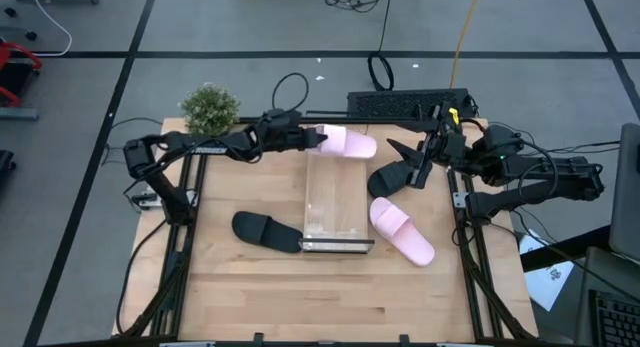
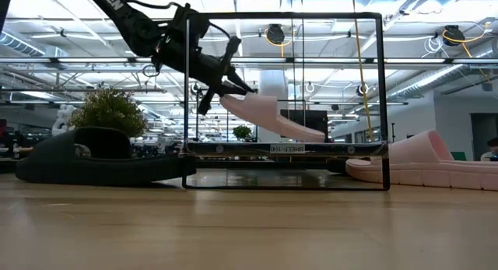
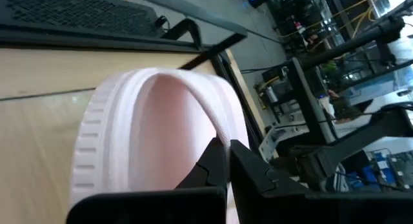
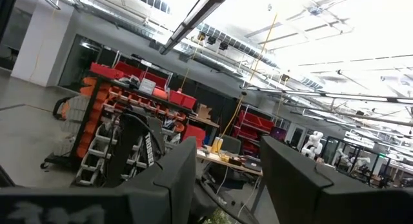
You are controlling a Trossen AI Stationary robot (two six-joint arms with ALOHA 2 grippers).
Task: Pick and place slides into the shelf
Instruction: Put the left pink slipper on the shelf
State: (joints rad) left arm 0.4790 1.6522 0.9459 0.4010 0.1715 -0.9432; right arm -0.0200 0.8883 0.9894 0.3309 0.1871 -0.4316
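My left gripper (image 1: 318,137) is shut on a pale pink slide (image 1: 348,143) above the far end of the light-wood shelf (image 1: 335,202). In the low view this slide (image 2: 272,118) slants down, away from the gripper (image 2: 222,91). A black slide (image 1: 392,175) lies right of the shelf. My right gripper (image 1: 422,159) is high above the table, and in its wrist view its fingers (image 4: 174,182) stand apart with nothing between them. It does not touch the black slide. A second black slide (image 1: 265,230) and a second pink slide (image 1: 402,230) rest sole-down on the table. My left gripper pinches the pink slide by the side of its wide strap (image 3: 222,130), at the slide's left end. The fingers (image 3: 213,166) come almost level from the table's left. The slide is lifted and tilted, its free end (image 2: 315,135) hanging lowest, close above the shelf.
A potted plant (image 1: 210,107) stands at the far left corner and a black perforated panel (image 1: 410,104) lies along the far edge. The shelf's thin metal frame (image 2: 383,99) rises at its near end. Bare tabletop (image 1: 320,297) spans the near side.
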